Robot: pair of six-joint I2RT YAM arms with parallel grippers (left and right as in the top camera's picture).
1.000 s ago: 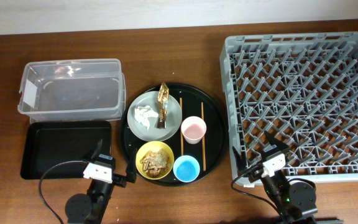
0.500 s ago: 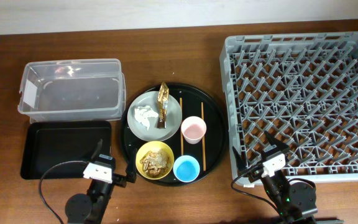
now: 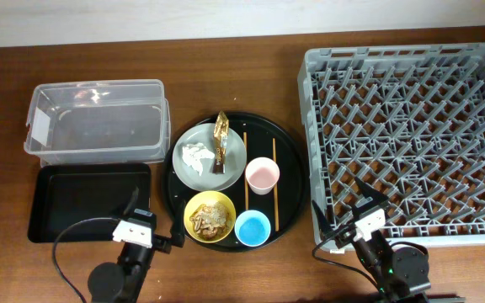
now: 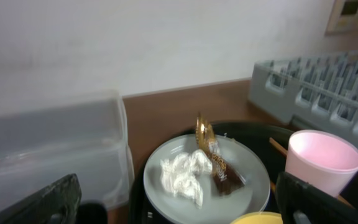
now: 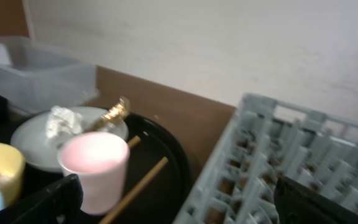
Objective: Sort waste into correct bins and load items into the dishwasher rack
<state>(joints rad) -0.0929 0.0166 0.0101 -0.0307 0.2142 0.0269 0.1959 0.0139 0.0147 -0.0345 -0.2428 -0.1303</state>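
No object has moved since a second ago. Chopsticks (image 3: 245, 168) lie parallel on the round tray (image 3: 289, 160) mid-worktop (image 3: 226, 76), long axis 12–6 o'clock, with the pink cup (image 3: 262, 175) between them. Left end effector (image 3: 157, 212) and right end effector (image 3: 339, 195) sit at the 6 o'clock edge, both spread wide and holding nothing.

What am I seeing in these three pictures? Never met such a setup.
This is a two-armed robot at a table. One picture looks straight down; the other two come from cameras on each wrist, so the dark shapes in their bottom corners are that arm's own fingers. The left gripper and right gripper are open, holding nothing. On the table: a clear tub, a flat black tray, a grey dish rack, and a round tray carrying a plate with a tissue and wrapper, a yellow bowl of scraps, a pink cup, a blue cup and two chopsticks.
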